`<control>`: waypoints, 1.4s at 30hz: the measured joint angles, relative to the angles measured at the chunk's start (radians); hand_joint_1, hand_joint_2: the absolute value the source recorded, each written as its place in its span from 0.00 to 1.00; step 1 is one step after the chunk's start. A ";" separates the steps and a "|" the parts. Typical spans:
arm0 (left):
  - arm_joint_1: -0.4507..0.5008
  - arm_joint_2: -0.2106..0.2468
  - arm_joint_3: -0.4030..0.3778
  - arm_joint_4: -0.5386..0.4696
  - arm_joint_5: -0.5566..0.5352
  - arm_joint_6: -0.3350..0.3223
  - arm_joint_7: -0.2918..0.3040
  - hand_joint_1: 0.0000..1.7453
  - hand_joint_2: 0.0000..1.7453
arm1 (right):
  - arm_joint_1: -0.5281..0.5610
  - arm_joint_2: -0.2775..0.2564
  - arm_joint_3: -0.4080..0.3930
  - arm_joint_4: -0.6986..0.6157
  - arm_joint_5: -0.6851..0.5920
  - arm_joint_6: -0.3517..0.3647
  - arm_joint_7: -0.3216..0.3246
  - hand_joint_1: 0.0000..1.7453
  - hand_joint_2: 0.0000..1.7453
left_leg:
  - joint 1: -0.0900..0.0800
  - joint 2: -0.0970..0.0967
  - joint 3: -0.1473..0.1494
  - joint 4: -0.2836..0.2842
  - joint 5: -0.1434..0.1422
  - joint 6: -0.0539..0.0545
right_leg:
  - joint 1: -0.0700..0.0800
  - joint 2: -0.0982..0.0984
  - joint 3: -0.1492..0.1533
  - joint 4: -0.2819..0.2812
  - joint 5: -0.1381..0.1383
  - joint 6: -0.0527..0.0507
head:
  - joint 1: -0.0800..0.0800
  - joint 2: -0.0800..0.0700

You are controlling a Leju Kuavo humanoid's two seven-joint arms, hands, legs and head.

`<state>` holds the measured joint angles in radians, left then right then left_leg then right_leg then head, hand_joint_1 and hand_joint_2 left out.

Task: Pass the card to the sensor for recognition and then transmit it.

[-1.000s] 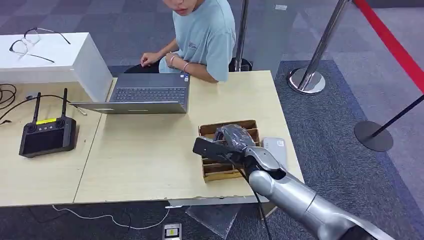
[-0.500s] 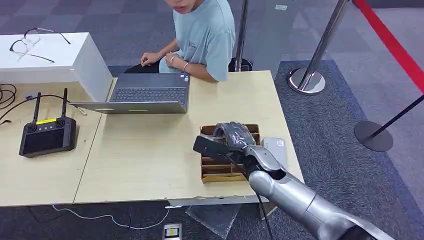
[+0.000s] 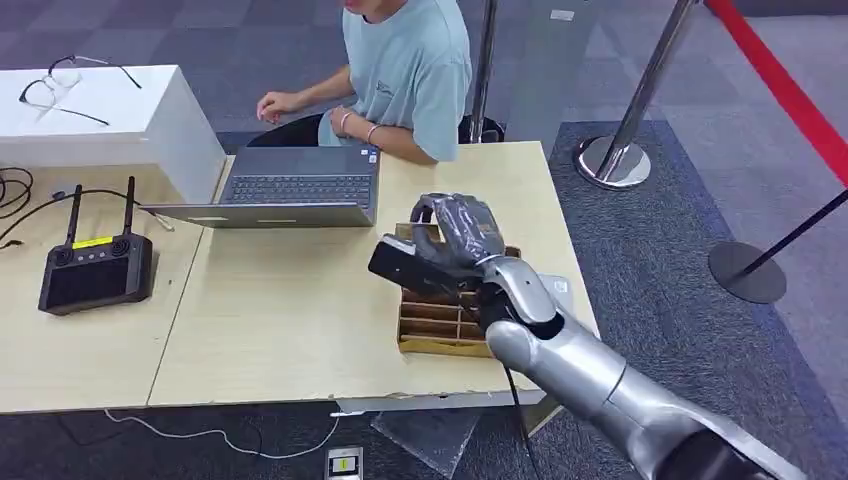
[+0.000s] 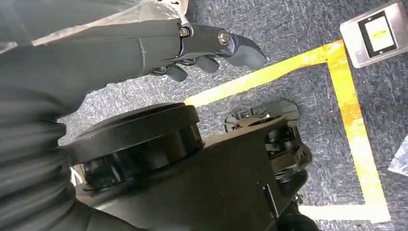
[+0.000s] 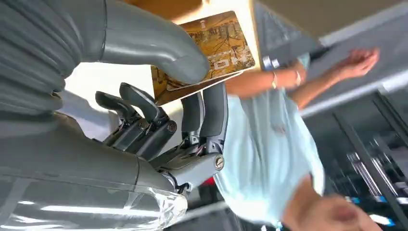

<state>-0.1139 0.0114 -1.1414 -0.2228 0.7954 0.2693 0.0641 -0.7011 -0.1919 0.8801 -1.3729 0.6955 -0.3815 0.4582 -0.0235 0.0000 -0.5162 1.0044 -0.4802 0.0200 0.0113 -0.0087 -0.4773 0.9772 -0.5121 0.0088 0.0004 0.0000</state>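
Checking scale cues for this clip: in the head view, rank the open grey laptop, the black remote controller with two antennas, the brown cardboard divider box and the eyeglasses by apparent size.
1. Open grey laptop
2. Black remote controller with two antennas and brown cardboard divider box: look alike, and the right hand hides part of the box, so unranked
3. Eyeglasses

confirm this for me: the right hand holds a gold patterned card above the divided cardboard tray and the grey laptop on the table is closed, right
Not quite. The grey laptop is open, its keyboard showing in the head view, in front of the person in the light blue shirt. The rest holds: the right hand holds the gold patterned card above the divided cardboard tray on the wooden table.
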 joint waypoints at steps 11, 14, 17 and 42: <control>0.000 0.000 -0.002 0.000 -0.012 0.004 -0.012 0.00 1.00 | -0.083 0.013 -0.001 -0.005 0.135 -0.008 0.036 1.00 1.00 | 0.000 0.000 0.000 0.000 0.000 0.000 | 0.000 0.000 0.000 0.000 0.000 0.000 | 0.000 0.000; 0.000 0.000 -0.003 0.000 -0.018 0.004 -0.012 0.00 1.00 | -0.096 0.015 -0.002 -0.005 0.170 -0.013 0.040 1.00 1.00 | 0.000 0.000 0.000 0.000 0.000 0.000 | 0.000 0.000 0.000 0.000 0.000 0.000 | 0.000 0.000; 0.000 0.000 -0.008 0.000 -0.021 0.004 -0.012 0.00 1.00 | -0.106 0.018 -0.008 -0.003 0.198 -0.021 0.042 1.00 1.00 | 0.000 0.000 0.000 0.000 0.000 0.000 | 0.000 0.000 0.000 0.000 0.000 0.000 | 0.000 0.000; -0.006 0.001 -0.042 0.000 -0.049 0.000 -0.004 0.00 1.00 | -0.190 0.054 -0.014 0.133 0.191 -0.024 0.033 0.00 1.00 | 0.000 0.000 0.000 0.000 0.000 0.000 | 0.000 0.000 0.000 0.000 0.000 0.000 | 0.000 0.000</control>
<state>-0.1202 0.0126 -1.1837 -0.2228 0.7465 0.2693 0.0599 -0.8915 -0.1377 0.8659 -1.2402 0.8862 -0.4059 0.4913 -0.0235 -0.0003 -0.5164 1.0044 -0.4803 0.0199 0.0113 -0.0088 -0.4774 0.9774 -0.5121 0.0089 0.0004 0.0000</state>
